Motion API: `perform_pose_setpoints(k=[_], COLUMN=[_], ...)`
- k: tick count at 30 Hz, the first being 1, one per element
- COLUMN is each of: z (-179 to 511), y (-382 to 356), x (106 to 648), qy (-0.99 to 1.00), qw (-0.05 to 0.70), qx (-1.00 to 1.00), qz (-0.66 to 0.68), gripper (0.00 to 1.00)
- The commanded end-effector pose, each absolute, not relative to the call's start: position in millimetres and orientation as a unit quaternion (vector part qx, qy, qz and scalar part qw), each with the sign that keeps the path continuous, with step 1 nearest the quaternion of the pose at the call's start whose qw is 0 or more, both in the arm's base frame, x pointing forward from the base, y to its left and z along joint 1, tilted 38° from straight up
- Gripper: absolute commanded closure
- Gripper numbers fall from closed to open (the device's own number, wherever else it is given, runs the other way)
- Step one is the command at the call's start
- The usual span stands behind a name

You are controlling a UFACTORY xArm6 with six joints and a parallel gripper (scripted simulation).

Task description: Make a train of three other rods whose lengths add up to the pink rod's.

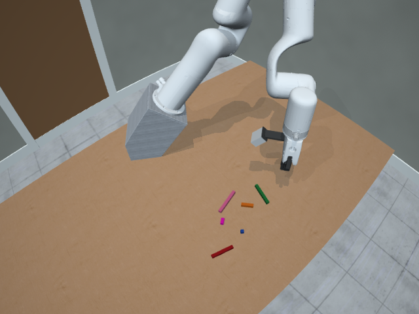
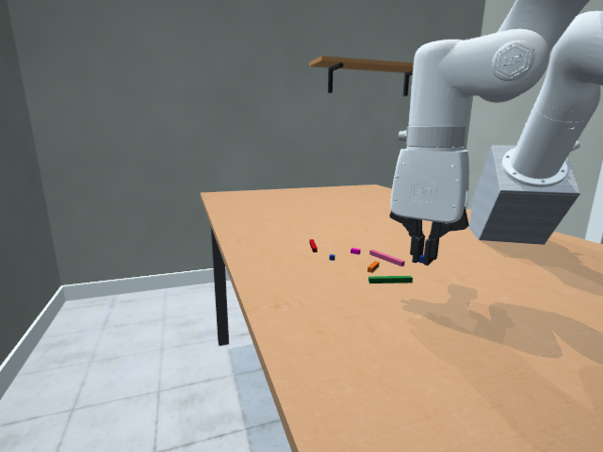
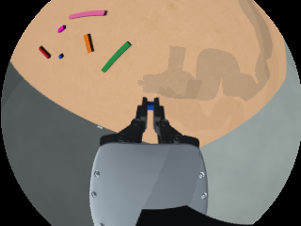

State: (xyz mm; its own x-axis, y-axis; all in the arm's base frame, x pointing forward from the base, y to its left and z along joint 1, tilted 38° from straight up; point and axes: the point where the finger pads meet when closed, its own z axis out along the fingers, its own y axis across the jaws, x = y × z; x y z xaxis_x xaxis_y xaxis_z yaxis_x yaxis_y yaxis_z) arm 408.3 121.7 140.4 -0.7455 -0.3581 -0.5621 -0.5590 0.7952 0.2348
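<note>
A blue rod (image 3: 150, 105) is pinched in the gripper (image 2: 422, 257), held above the worktop (image 1: 101, 203) beyond the green rod (image 1: 261, 193). A train site is judged to be under selection. Next, the blue rod is to be laid flat, well apart from the pink rod (image 1: 226, 201).
</note>
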Motion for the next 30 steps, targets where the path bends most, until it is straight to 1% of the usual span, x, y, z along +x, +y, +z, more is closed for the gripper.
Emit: perform_pose_setpoints(k=[1,14,30], z=[128,97,95], y=[130,150,152], x=[417,433,434], qy=[0.912,0.912,0.912], qw=[0.256,0.256,0.256], qx=[-0.251,-0.251,-0.251], qz=[0.199,0.199,0.199], gripper=[0.96,0.96,0.96])
